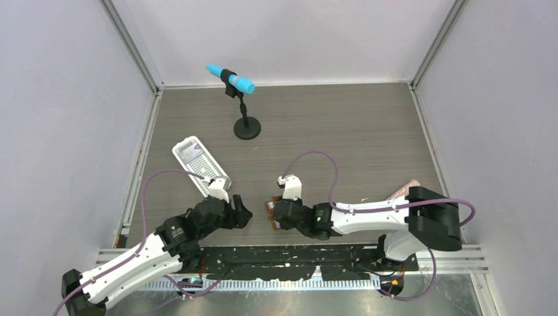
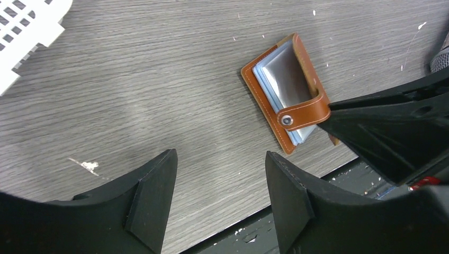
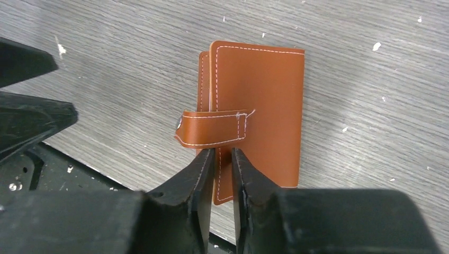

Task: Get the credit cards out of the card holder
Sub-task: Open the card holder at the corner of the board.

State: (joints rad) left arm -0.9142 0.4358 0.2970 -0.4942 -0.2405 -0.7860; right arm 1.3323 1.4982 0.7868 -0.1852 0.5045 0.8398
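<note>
The tan-brown card holder (image 1: 270, 212) lies near the table's front edge between my two grippers. In the left wrist view the card holder (image 2: 307, 112) gapes a little, with its strap curled over the open side. The pale blue-grey credit cards (image 2: 283, 74) show inside it. My right gripper (image 3: 222, 154) is shut on the edge of the holder's top cover (image 3: 259, 100), just below the strap. My left gripper (image 2: 219, 159) is open and empty, hovering over bare table left of the holder. The cards are hidden in the right wrist view.
A white perforated tray (image 1: 201, 164) lies behind the left arm, and its corner shows in the left wrist view (image 2: 26, 26). A blue microphone on a black stand (image 1: 247, 128) stands at the back. The black front rail (image 1: 296, 253) runs just below the holder.
</note>
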